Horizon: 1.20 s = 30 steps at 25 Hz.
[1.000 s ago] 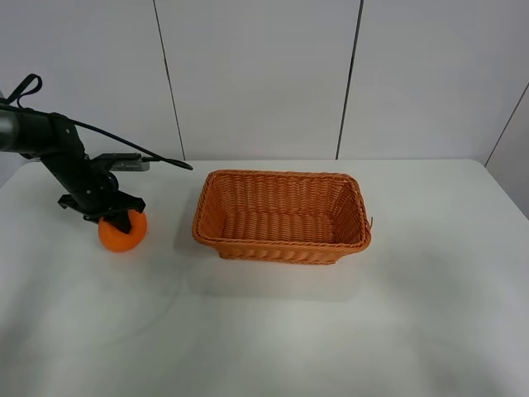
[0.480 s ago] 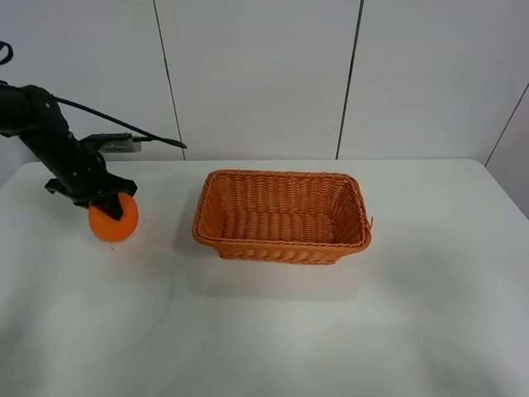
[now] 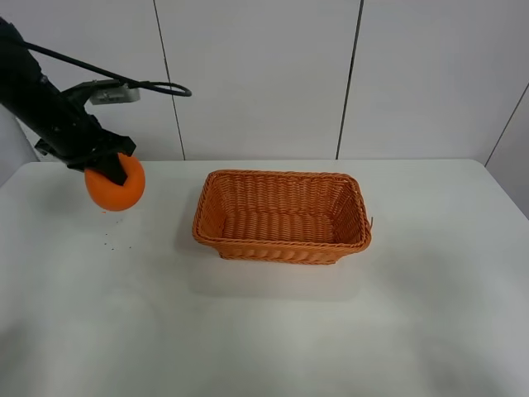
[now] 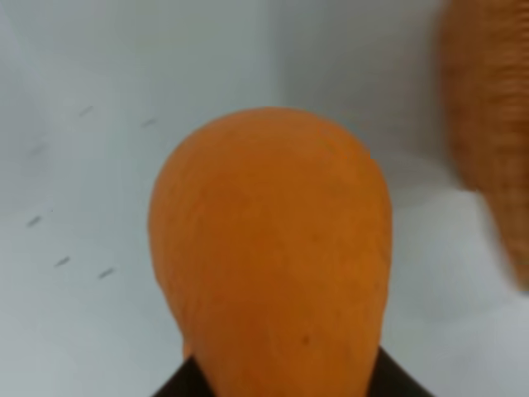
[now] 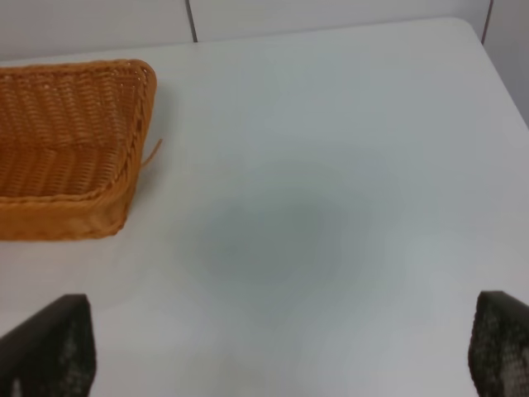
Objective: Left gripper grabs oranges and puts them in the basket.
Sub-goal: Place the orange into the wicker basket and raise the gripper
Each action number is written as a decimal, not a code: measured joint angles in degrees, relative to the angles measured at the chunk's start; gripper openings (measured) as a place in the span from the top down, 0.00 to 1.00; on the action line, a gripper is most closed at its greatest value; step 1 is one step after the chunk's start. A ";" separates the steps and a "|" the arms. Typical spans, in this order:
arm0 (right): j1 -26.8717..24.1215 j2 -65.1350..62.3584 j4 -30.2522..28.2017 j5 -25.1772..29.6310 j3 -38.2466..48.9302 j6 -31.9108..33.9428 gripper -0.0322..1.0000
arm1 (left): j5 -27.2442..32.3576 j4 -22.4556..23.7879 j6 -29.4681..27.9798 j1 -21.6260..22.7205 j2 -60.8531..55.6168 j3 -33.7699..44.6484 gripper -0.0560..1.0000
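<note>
Exterior high: left gripper (image 3: 110, 164) clamped on the one orange (image 3: 116, 187) in the upper left of frame. The fruit is off the table (image 3: 248, 331) and well apart from the one basket (image 3: 281, 246) at centre. Risk: the grip looks high on the fruit, so it may slip, or clip the rim if carried low.
Left wrist: orange fills view; finger contact hidden.
Right wrist: right gripper (image 5: 277, 351) spread wide, empty.

left gripper (image 3: 109, 169) grips orange (image 3: 116, 187) | basket (image 3: 281, 217) well apart | off table (image 3: 264, 339)
</note>
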 joint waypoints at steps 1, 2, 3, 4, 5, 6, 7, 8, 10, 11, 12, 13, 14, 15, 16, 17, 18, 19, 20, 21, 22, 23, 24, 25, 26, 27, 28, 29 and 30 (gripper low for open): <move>0.00 0.00 0.00 0.00 0.00 0.00 0.30 | -0.08 -0.04 0.08 -2.08 -0.25 -0.21 0.71; 0.00 0.00 0.00 0.00 0.00 0.00 0.30 | -0.23 -0.20 0.08 -3.86 -0.31 -0.46 0.71; 0.00 0.00 0.00 0.00 0.00 0.00 0.30 | -0.44 -0.32 0.08 -5.93 -0.10 -0.91 0.71; 0.00 0.00 0.00 0.00 0.00 0.00 0.30 | -0.71 -0.35 0.08 -7.82 0.31 -1.64 0.71; 0.00 0.00 0.00 0.00 0.00 0.00 0.30 | -1.06 -0.48 -0.21 -9.55 0.87 -2.66 0.71; 0.00 0.00 0.00 0.00 0.00 0.00 0.30 | -1.30 -0.62 -0.68 -10.85 1.66 -3.77 0.71; 0.00 0.00 0.00 0.00 0.00 0.00 0.30 | -1.45 -0.71 -1.12 -12.20 2.72 -5.33 0.71; 0.00 0.00 0.00 0.00 0.00 0.00 0.30 | -1.45 -0.71 -1.52 -13.38 3.93 -7.05 0.71; 0.00 0.00 0.00 0.00 0.00 0.00 0.30 | -1.05 -0.71 -2.05 -15.36 6.56 -10.51 0.71; 0.00 0.00 0.00 0.00 0.00 0.00 0.30 | -0.59 -0.71 -2.17 -16.32 8.20 -12.45 0.71; 0.00 0.00 0.00 0.00 0.00 0.00 0.30 | -0.09 -0.71 -2.23 -17.31 9.57 -14.32 0.71; 0.00 0.00 0.00 0.00 0.00 0.00 0.30 | 0.29 -0.66 -2.28 -18.17 11.24 -15.82 0.71; 0.00 0.00 0.00 0.00 0.00 0.00 0.30 | 0.51 -0.66 -2.42 -19.23 12.92 -17.55 0.71; 0.00 0.00 0.00 0.00 0.00 0.00 0.30 | 0.74 -0.66 -2.56 -20.24 14.53 -19.16 0.71; 0.00 0.00 0.00 0.00 0.00 0.00 0.30 | 0.95 -0.66 -2.83 -21.21 15.85 -20.43 0.71; 0.00 0.00 0.00 0.00 0.00 0.00 0.30 | 1.08 -0.66 -2.91 -21.97 17.40 -21.88 0.71; 0.00 0.00 0.00 0.00 0.00 0.00 0.30 | 1.08 -0.66 -3.05 -22.82 18.92 -23.24 0.71; 0.00 0.00 0.00 0.00 0.00 0.00 0.30 | 1.13 -0.66 -3.08 -23.60 20.18 -24.57 0.71; 0.00 0.00 0.00 0.00 0.00 0.00 0.30 | 1.12 -0.66 -3.17 -24.19 21.70 -25.74 0.71; 0.00 0.00 0.00 0.00 0.00 0.00 0.30 | 1.12 -0.66 -3.23 -24.77 23.09 -27.17 0.71; 0.00 0.00 0.00 0.00 0.00 0.00 0.30 | 1.12 -0.66 -3.23 -25.29 24.62 -28.55 0.71; 0.00 0.00 0.00 0.00 0.00 0.00 0.30 | 1.18 -0.71 -3.27 -25.60 25.87 -29.69 0.71; 0.00 0.00 0.00 0.00 0.00 0.00 0.30 | 1.33 -0.76 -3.34 -25.81 27.31 -31.05 0.71; 0.00 0.00 0.00 0.00 0.00 0.00 0.30 | 1.56 -0.76 -3.54 -25.97 28.68 -32.32 0.71; 0.00 0.00 0.00 0.00 0.00 0.00 0.30 | 1.91 -0.76 -3.60 -26.05 29.90 -33.42 0.71; 0.00 0.00 0.00 0.00 0.00 0.00 0.30 | 2.21 -0.76 -3.72 -26.05 30.77 -34.20 0.71; 0.00 0.00 0.00 0.00 0.00 0.00 0.30 | 2.33 -0.76 -3.72 -26.05 31.68 -34.96 0.71; 0.00 0.00 0.00 0.00 0.00 0.00 0.30 | 2.34 -0.76 -3.72 -26.05 32.37 -35.45 0.71; 0.00 0.00 0.00 0.00 0.00 0.00 0.30 | 2.34 -0.69 -3.72 -26.05 32.87 -35.75 0.71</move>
